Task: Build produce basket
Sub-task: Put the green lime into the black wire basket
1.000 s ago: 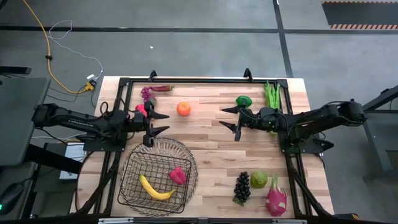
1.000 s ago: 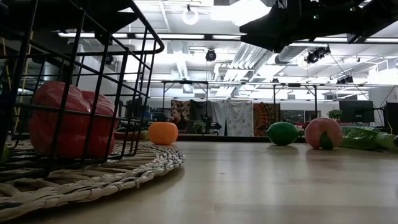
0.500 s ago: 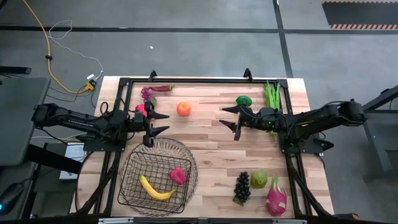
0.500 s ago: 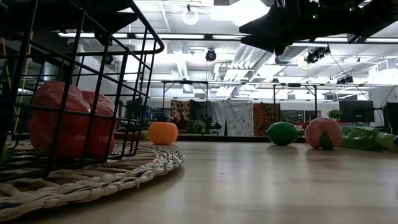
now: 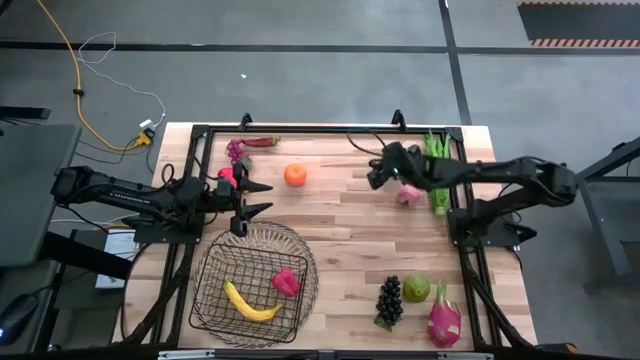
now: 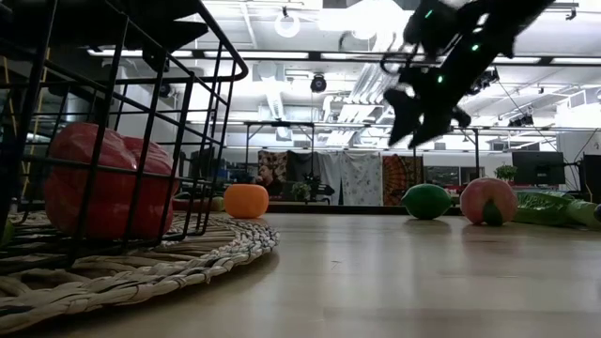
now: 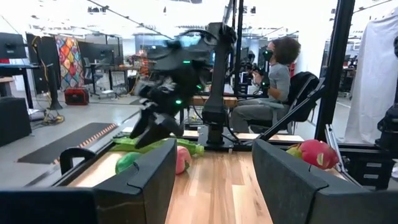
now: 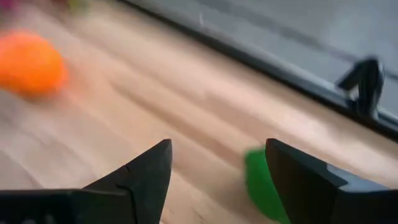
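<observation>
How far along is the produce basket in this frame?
Done: the banana and a red fruit lie in the basket. In hand: nothing; the right tool, open, hangs over the lime near the peach. The left tool waits open beside the basket. Left: orange, beans, grapes, pear, dragon fruit.

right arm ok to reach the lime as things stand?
Probably yes. The right gripper hangs open just above the lime, which lies partly behind its right finger in the wrist view. The peach sits beside it, apart, not blocking.
</observation>
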Controlling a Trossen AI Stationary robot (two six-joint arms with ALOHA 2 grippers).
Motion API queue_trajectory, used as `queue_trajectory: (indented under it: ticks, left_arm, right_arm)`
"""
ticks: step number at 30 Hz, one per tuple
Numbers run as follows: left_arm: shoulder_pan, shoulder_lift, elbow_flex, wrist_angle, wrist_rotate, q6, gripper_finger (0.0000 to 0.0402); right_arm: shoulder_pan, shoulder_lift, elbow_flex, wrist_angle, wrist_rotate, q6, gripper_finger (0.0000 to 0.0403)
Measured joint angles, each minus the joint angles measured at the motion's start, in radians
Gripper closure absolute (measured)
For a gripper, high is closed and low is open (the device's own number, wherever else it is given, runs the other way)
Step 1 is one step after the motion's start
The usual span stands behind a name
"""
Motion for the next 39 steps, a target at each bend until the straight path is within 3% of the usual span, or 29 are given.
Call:
queue_trajectory:
  ticks: [3,6,12,16,21,27,39]
  left_arm:
    - [0.0,0.0,0.0,-0.01,0.0,0.0,0.0202]
    - [0.0,0.0,0.0,-0.01,0.0,0.0,0.0202]
    - [0.0,0.0,0.0,-0.011,-0.001,0.008,0.0202]
    - [0.0,0.0,0.0,-0.013,-0.001,0.007,0.0202]
    - [0.0,0.0,0.0,-0.014,-0.001,0.001,0.0202]
    - [0.0,0.0,0.0,-0.013,-0.002,0.001,0.0202]
    - [0.0,0.0,0.0,-0.013,-0.003,0.0,0.0202]
  right_arm:
    - [-0.084,0.062,0.113,-0.213,-0.091,-0.066,0.0153]
    - [-0.135,0.125,0.223,-0.399,-0.105,-0.14,0.0153]
    - [-0.18,0.236,0.379,-0.566,-0.176,-0.354,0.0153]
    - [-0.2,0.309,0.408,-0.594,-0.237,-0.477,0.0153]
    - [-0.226,0.412,0.408,-0.616,-0.233,-0.609,0.0153]
    - [-0.246,0.491,0.408,-0.611,-0.064,-0.685,0.0153]
    - [-0.271,0.512,0.407,-0.51,-0.003,-0.689,0.016]
